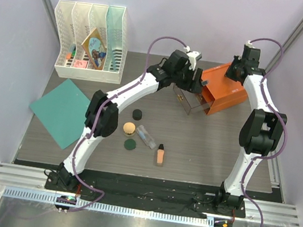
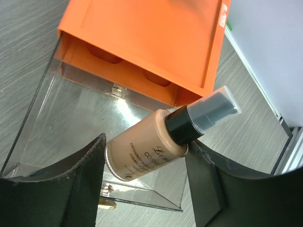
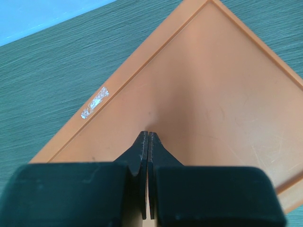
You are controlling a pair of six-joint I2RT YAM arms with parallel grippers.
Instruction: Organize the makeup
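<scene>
left pincer (image 2: 147,147): opening around the peach bottle (image 2: 142,158), one pad at its base and the other by the black collar. the bottle is tilted, over the clear drawer (image 2: 71,118), with its capped end jutting past the drawer's side wall.
right pincer (image 3: 148,138): fingers pressed together, tips on the flat top of the orange drawer box (image 3: 213,94).
clear drawer: stands out of the front of the box, toward the arms.
table (image 1: 220,153), by the left arm's elbow, a loose group:
- black jar (image 1: 137,113), farthest back
- tan round compact (image 1: 129,127), just nearer
- dark-green disc (image 1: 130,144), nearer still
- clear tube (image 1: 146,137), just right of the compact
- orange stick (image 1: 160,154), right of the tube, not touching it

teal sheet (image 1: 62,112): far left.
white file rack (image 1: 92,35): behind the sheet.
</scene>
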